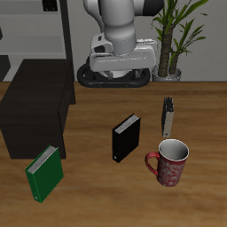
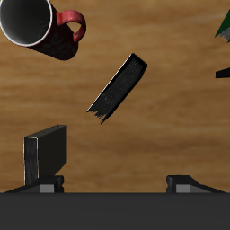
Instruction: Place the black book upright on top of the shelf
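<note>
The black book stands upright on the wooden table, near the middle; in the wrist view its page edges look dark. The shelf is a low matte black cabinet at the table's side, apart from the book. My gripper hangs high over the back of the table, open and empty. In the wrist view the gripper has its two fingertips far apart, with the black book well below them.
A thin grey-edged dark book stands behind a red mug. A green book stands near the front edge, before the shelf. A grey metal rack and a potted plant stand at the back.
</note>
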You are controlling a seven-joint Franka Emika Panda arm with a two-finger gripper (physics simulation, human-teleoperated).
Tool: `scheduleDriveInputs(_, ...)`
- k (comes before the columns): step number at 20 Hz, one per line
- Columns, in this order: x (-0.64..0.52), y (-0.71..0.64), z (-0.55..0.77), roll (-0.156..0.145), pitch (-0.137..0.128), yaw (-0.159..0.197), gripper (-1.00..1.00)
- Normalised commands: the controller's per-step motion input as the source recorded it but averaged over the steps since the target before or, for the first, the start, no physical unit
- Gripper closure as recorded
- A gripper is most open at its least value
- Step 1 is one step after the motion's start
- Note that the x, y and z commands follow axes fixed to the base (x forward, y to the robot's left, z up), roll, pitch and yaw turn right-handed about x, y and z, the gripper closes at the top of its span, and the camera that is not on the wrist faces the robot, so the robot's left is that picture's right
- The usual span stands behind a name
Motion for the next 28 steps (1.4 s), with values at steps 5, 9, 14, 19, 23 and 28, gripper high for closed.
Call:
scheduleDriveInputs(5, 0.07, 0.08, 0.09, -0.015, -0.009, -0.046, -1.00)
scheduleDriveInputs(9, 0.13, 0.07, 0.03, -0.012, -0.010, -0.015, -1.00)
scheduleDriveInputs(14, 0.22, 0.06, 0.10, -0.022, -0.057, -0.080, -1.00)
scheduleDriveInputs(19, 0.23, -0.17, -0.02, -0.008, -0.039, -0.098, -1.00)
scheduleDriveInputs(23, 0.20, -0.24, -0.12, -0.041, 0.013, -0.115, -1.00)
scheduleDriveInputs(28, 0.16, -0.07, -0.22, -0.018, -0.004, -0.068, -1.00)
